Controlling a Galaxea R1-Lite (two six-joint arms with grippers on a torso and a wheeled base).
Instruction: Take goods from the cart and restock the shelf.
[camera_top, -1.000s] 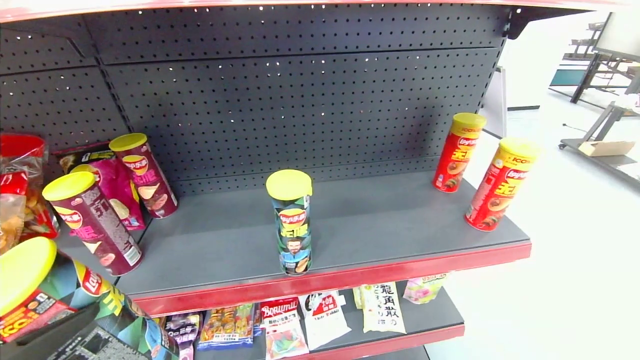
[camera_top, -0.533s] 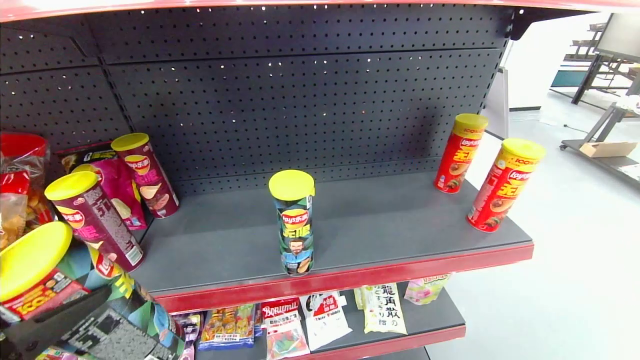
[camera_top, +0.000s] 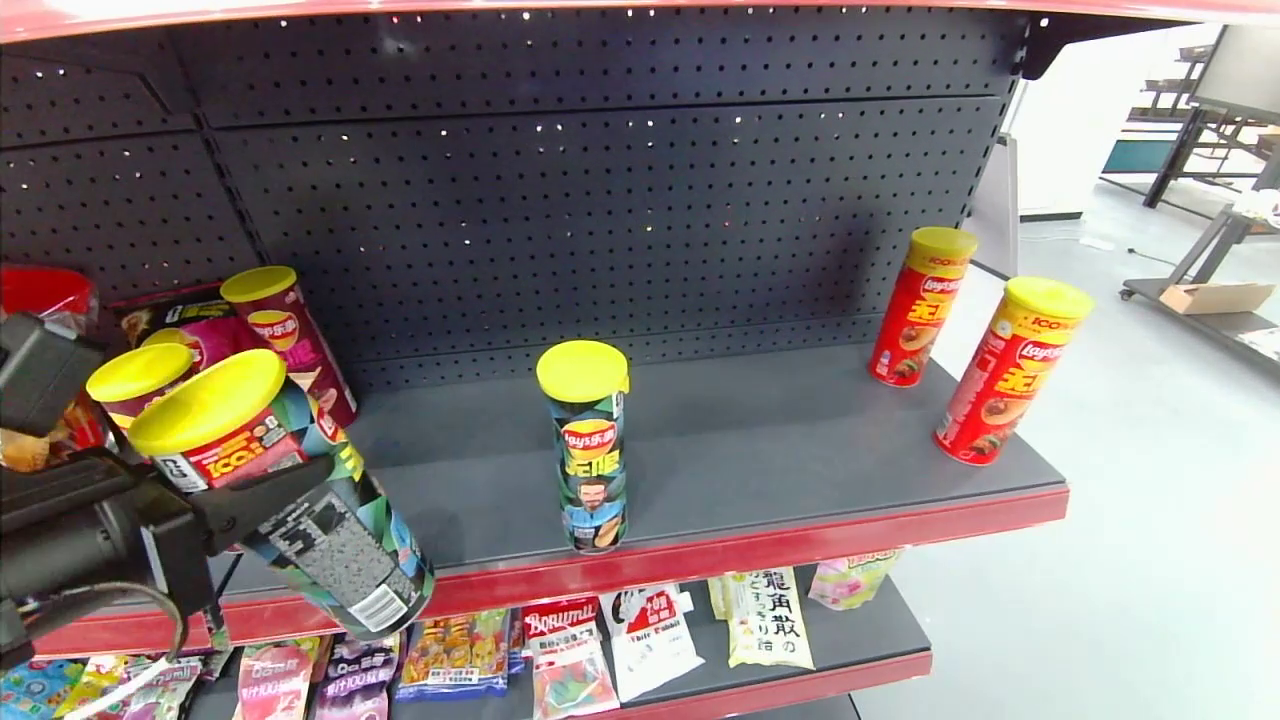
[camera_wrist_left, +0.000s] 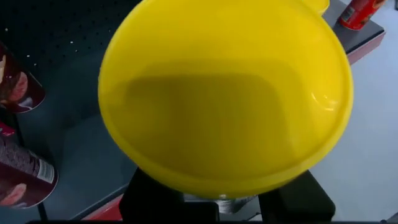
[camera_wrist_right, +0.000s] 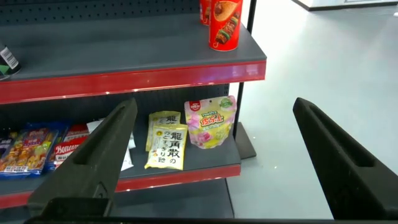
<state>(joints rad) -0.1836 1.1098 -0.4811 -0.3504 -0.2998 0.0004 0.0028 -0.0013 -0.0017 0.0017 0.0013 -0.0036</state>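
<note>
dark pegboard-backed shelf (camera_top: 760, 440) with a red front edge. the left gripper (camera_top: 285, 500) clamps a green chip can (camera_top: 350, 550), tilted, yellow lid up, over the shelf's front left part. a second green can (camera_top: 590, 460) stands mid-shelf at the front edge. a red can (camera_top: 1005, 375) stands near the right front corner. the right gripper (camera_wrist_right: 214, 109) gapes wide, holding nothing.

Background, right: pale floor (camera_top: 1130, 560); flat cardboard box (camera_top: 1212, 297) lying on a low dark platform (camera_top: 1240, 325); dark metal frames (camera_top: 1177, 150) standing farther behind.
</note>
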